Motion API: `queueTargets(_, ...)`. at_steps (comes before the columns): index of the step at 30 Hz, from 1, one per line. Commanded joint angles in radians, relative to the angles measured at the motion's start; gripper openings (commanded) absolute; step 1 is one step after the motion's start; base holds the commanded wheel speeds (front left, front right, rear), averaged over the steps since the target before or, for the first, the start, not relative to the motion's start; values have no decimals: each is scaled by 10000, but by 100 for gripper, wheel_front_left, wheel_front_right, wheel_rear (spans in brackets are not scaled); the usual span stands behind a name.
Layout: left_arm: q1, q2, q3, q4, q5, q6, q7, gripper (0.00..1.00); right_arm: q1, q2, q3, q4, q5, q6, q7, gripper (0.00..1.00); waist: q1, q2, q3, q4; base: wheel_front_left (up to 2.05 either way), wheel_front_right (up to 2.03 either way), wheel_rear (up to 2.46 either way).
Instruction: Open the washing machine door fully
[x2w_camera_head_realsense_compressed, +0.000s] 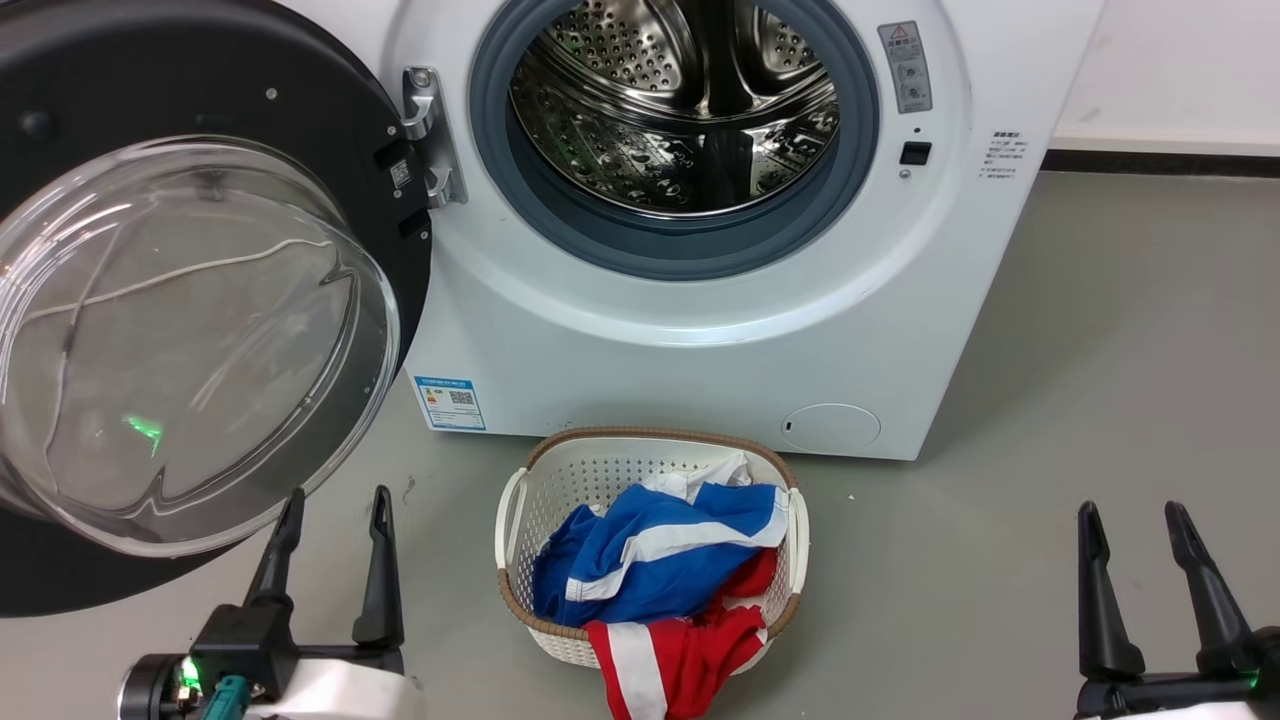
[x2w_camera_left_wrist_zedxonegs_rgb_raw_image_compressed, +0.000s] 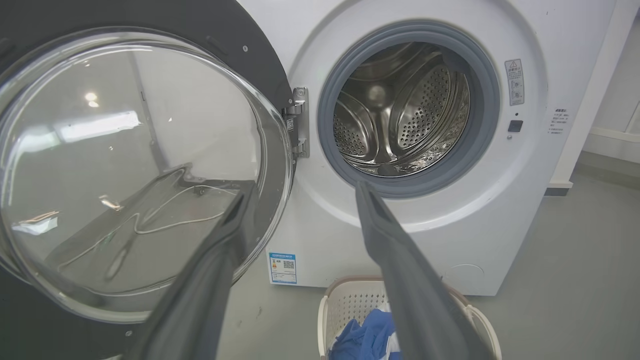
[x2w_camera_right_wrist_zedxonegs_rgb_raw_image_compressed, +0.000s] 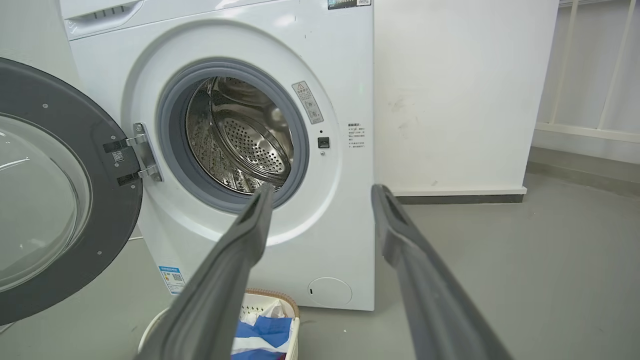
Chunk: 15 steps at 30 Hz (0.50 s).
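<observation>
Washing machine door (x2w_camera_head_realsense_compressed: 190, 340): swung wide on its hinge, left of the washing machine (x2w_camera_head_realsense_compressed: 700, 340); drum (x2w_camera_head_realsense_compressed: 680, 110) exposed; my left gripper (x2w_camera_head_realsense_compressed: 338, 500): fingers apart, empty, near the door's lower edge; my right gripper (x2w_camera_head_realsense_compressed: 1132, 515): fingers apart, empty, well to the right; laundry basket (x2w_camera_head_realsense_compressed: 520, 520): on floor before the machine.

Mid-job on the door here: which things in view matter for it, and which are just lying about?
For the job: washing machine door, swung open; washing machine; left pincer, open, near the door.
Lying about: laundry basket on the floor; blue garment and red garment in it.
</observation>
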Motion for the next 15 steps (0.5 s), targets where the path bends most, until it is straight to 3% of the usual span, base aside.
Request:
queueTargets(1, 189, -92, -17, -17, 77, 96, -25, 100, 149, 15, -13, 110, 3, -2, -22, 100, 1, 0, -3, -48, 0, 0, 0)
queueTargets(15, 388, -299, 17, 285, 395, -43, -25, 100, 338, 15, 99, 378, 261, -2, -20, 100, 1, 0, 33, -251, 0, 0, 0)
